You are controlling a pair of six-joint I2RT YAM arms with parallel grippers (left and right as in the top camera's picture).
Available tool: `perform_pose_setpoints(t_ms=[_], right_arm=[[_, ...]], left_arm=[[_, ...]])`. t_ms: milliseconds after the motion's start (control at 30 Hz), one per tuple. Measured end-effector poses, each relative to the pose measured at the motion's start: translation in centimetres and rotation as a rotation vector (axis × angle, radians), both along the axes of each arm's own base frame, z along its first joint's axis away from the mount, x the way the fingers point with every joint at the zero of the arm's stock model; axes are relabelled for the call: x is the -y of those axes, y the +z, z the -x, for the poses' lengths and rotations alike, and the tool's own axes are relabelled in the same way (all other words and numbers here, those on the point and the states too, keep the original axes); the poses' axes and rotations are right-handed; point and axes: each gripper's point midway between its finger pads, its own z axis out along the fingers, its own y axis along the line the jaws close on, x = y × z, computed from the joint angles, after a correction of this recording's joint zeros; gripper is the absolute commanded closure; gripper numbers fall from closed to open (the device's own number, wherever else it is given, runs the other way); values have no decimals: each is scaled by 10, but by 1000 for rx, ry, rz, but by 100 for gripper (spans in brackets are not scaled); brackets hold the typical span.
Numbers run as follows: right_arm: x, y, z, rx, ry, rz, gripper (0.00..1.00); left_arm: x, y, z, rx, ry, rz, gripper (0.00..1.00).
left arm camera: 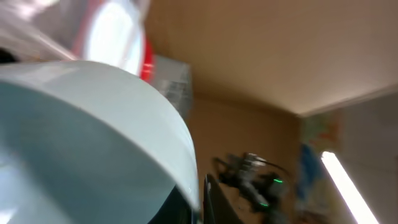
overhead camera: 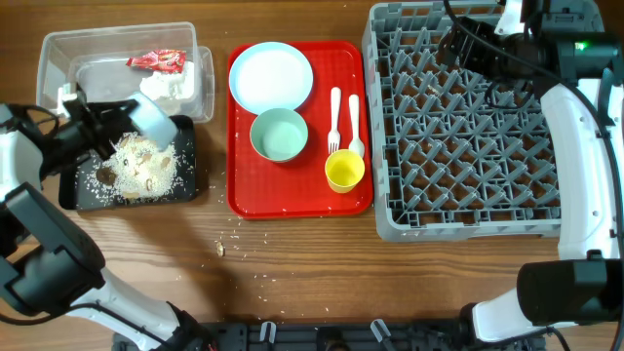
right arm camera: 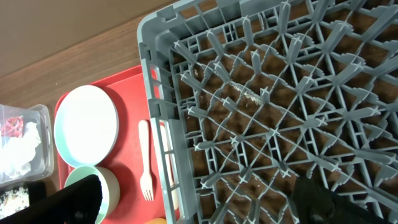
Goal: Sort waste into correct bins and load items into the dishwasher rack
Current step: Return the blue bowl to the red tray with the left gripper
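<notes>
My left gripper (overhead camera: 125,114) is shut on the rim of a pale blue bowl (overhead camera: 156,123) and holds it tipped on its side over the black tray (overhead camera: 187,185). Beige-white food scraps (overhead camera: 138,166) lie heaped on that tray. In the left wrist view the bowl (left arm camera: 81,137) fills the left, with its rim between the fingers (left arm camera: 200,205). The clear tub (overhead camera: 58,49) holds the red wrapper (overhead camera: 156,60) and the white napkin (overhead camera: 174,86). My right gripper (overhead camera: 466,44) is open and empty over the back of the grey rack (overhead camera: 468,185); it also shows in the right wrist view (right arm camera: 199,208).
The red serving tray (overhead camera: 244,195) holds the plate (overhead camera: 271,76), a mint bowl (overhead camera: 279,134), the yellow cup (overhead camera: 344,171), the fork (overhead camera: 334,122) and the spoon (overhead camera: 355,127). Crumbs (overhead camera: 220,248) lie on the table in front of it. The rack (right arm camera: 280,93) holds no items.
</notes>
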Motion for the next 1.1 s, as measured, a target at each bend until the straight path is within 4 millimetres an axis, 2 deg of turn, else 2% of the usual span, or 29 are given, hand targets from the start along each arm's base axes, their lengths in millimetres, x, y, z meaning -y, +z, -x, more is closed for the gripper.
perform_pose_setpoints(t_ms=[100,233,267,300,433,533,600,667,767,833,900,933,1000,1100], right_arm=[[0,1,-1,4,0,0,0],[0,2,-3,13,0,0,0],[0,2,-2,11,0,0,0],[0,1,-2,10,0,0,0],[0,1,-1,7,0,0,0],[0,1,-1,7,0,0,0],[0,0,0,-1,0,1,0],[0,-1,1,-3,7,5,0],[0,-1,1,-1,15,11,0],[0,-1,1,0,17,13,0],[0,-1,1,0,17,13,0],[0,-1,1,-1,18,13,0],[0,-1,1,0,18,13,0],[0,-1,1,-1,17,13,0]], left_arm=[[10,-15,-1,-48,-26,-73,96],[50,-22,-4,-71,-130,-181,96],[70,-23,-4,-73,-180,-290,96],[89,-14,-2,-43,-222,-335,96],[100,4,1,13,-236,-404,96],[106,28,5,146,-267,-345,96],[116,51,14,255,-305,-236,96],[108,65,18,292,-283,-164,96],[73,81,19,302,-181,-75,96],[59,85,20,306,-143,-54,96],[66,84,20,304,-160,-59,96],[77,78,19,286,-191,-87,96],[112,59,18,233,-287,-174,96],[167,16,27,134,-458,-404,96]])
